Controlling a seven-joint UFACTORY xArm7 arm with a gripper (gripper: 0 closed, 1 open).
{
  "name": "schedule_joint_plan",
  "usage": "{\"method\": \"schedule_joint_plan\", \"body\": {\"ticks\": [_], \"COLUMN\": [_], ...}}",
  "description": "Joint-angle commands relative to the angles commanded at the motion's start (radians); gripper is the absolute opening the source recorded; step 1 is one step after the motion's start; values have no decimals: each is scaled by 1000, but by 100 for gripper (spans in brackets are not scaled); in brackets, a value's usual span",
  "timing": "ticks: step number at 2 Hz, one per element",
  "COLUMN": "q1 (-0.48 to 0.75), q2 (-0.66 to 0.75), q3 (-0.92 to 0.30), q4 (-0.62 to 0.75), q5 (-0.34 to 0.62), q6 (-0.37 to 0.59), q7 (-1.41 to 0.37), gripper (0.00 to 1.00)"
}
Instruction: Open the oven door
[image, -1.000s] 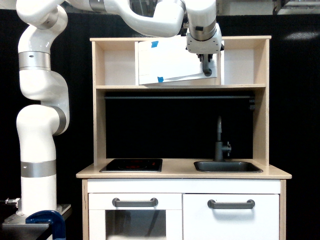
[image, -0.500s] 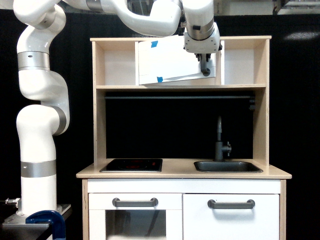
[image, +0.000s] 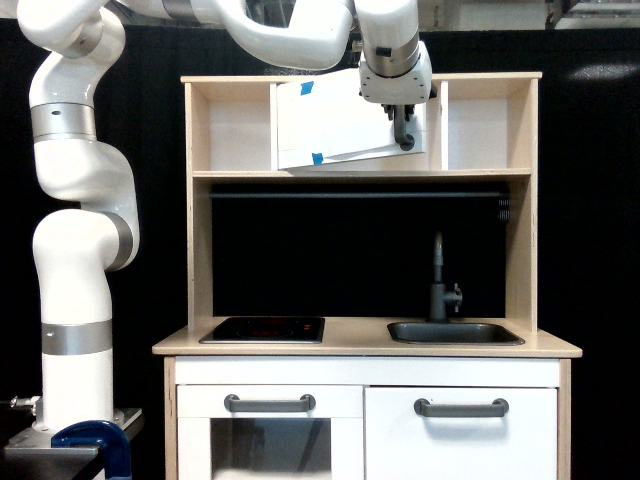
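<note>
In the upper shelf of the toy kitchen, the oven door (image: 330, 125) is a wide white panel with blue tape pieces (image: 308, 88) near its left edge. It is hinged on the exterior view's left and stands partly swung out, so its bottom edge looks slanted. My gripper (image: 404, 135) hangs from the white wrist at the door's right edge. Its dark fingers are closed around the vertical grey handle, which they partly hide.
The wooden shelf frame (image: 525, 200) surrounds the door, with an open cubby on each side. Below are a black hob (image: 263, 329), a sink (image: 455, 333) with a dark faucet (image: 438, 280), and two lower white doors with horizontal handles (image: 270, 404). The arm's base column (image: 75, 300) stands at the exterior view's left.
My gripper has moved toward the exterior view's left. The door's right edge came with it, so the door has swung further open.
</note>
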Motion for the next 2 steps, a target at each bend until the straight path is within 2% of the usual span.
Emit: {"method": "schedule_joint_plan", "body": {"ticks": [2], "q1": [-1], "q2": [0], "q3": [-19], "q4": [-4], "q5": [-6], "q6": [17], "q7": [-9], "gripper": [0]}}
